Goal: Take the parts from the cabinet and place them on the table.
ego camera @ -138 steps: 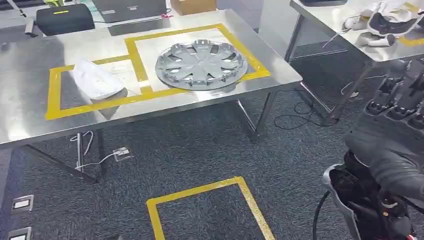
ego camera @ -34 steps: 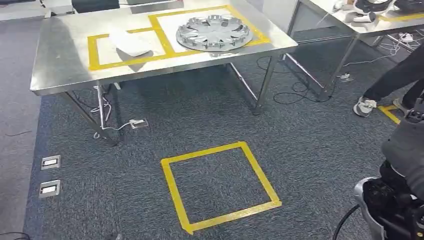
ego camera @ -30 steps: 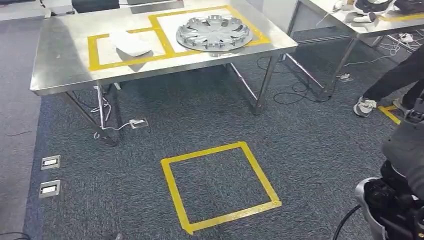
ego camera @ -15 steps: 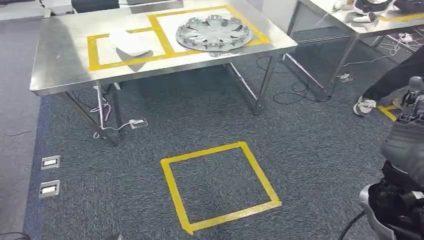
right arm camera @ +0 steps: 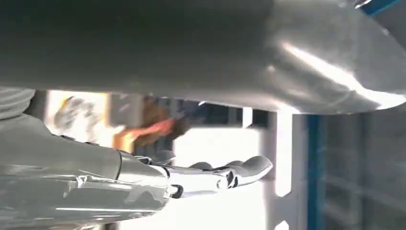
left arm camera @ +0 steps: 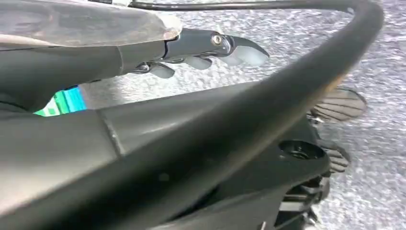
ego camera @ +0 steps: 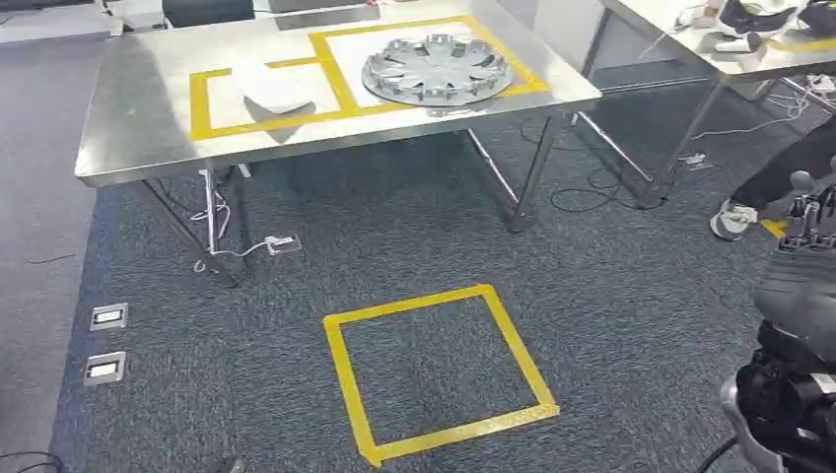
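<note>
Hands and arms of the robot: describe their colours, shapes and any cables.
The left hand has a glossy grey cover, a dark jointed thumb with a small screw, and pale rounded fingers. A thick black cable arcs past it. The right hand is shiny silver-grey with smooth rounded fingers. In the head view the right hand looks dark grey above a black casing.
</note>
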{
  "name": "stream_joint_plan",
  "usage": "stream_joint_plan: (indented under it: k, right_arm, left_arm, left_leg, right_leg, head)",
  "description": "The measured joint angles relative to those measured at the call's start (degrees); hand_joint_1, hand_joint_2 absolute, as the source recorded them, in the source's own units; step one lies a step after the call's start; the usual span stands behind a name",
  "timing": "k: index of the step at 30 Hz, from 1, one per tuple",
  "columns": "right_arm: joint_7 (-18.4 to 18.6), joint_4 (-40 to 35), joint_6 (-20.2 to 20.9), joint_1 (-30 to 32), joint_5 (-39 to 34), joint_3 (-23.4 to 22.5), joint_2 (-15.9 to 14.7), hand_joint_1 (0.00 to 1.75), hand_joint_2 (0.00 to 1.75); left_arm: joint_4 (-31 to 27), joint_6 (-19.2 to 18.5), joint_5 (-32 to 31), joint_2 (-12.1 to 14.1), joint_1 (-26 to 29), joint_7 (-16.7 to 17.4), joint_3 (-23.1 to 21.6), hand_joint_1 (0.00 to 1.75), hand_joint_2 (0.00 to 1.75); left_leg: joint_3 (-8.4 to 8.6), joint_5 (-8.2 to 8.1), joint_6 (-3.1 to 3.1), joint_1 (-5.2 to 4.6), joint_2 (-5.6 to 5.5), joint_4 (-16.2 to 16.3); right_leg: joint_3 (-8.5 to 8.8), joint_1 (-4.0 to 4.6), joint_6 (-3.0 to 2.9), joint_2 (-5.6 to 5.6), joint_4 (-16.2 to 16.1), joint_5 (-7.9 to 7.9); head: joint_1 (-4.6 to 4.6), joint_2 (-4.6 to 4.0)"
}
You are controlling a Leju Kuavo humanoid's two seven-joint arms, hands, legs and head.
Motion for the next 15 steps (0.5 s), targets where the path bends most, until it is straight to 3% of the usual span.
stream_joint_plan:
  k: [1,2,3,5,8,11,15]
  right_arm:
    - [-0.1,2.3,-0.5,-0.5,0.2,-0.2,0.0,0.0,0.0]
    - [-0.7,5.1,-0.7,-0.6,0.1,-0.5,0.0,0.0,0.0]
    - [-1.0,7.7,-1.3,-0.5,0.3,-0.8,0.0,0.0,0.0]
    - [-2.6,15.3,-1.9,-1.4,1.3,-1.2,0.0,0.0,0.0]
    - [-6.9,32.5,-0.5,-4.1,-2.2,-1.5,-0.2,0.0,0.0]
    - [-10.0,45.7,0.1,-5.3,-3.1,-1.7,-0.3,0.0,0.0]
    - [-6.1,59.8,-0.8,-7.1,-3.1,-1.7,-0.3,0.0,0.0]
  left_arm:
    - [0.0,-0.2,-0.1,0.1,-0.2,-0.1,0.0,0.0,0.0]
    - [0.0,-0.4,-0.2,0.1,-0.2,-0.2,0.0,0.0,0.0]
    - [0.0,-0.4,-0.3,0.2,-0.3,-0.2,0.0,0.0,0.0]
    - [0.0,-0.5,-0.4,0.2,-0.2,-0.2,0.0,0.0,0.0]
    - [0.0,-0.6,-1.0,0.2,-0.4,-0.2,0.0,0.0,0.0]
    - [0.0,-0.6,-1.2,0.3,-0.5,-0.1,0.0,0.0,0.0]
    - [0.0,-0.6,-1.3,0.5,-0.5,-0.1,0.0,0.0,0.0]
  left_leg:
    - [-0.42,-0.35,-0.54,-0.07,-0.11,0.8]
    - [-0.88,0.03,-0.88,-0.25,-0.13,0.8]
    - [-1.07,-0.5,-0.91,-0.22,-0.1,1.1]
    - [-1.23,0.3,0.1,-0.2,-0.11,0.7]
    - [-1.05,0.37,0.44,0.01,-0.2,0.3]
    - [-1.12,0.57,0.71,0.08,-0.59,0.2]
    - [-1.0,0.6,0.63,0.28,-0.54,0.1]
  right_leg:
    - [1.18,0.54,-0.59,0.18,-1.4,-0.84]
    - [0.52,0.61,-1.62,0.15,-0.8,-0.75]
    - [0.32,0.57,-1.69,0.06,-1.1,-0.56]
    - [0.16,0.73,-1.85,0.19,-1.1,-0.47]
    - [0.14,0.91,-2.2,0.13,-1.1,-0.64]
    - [0.13,1.14,-2.82,-0.22,-1.1,-0.72]
    - [0.13,1.47,-3.3,-0.17,-1.1,-0.73]
  head:
    - [0.64,0.0]
    - [0.35,0.0]
    - [-0.41,0.0]
    - [-1.0,0.0]
    - [-2.2,0.0]
    - [-2.6,0.0]
    - [-3.25,0.0]
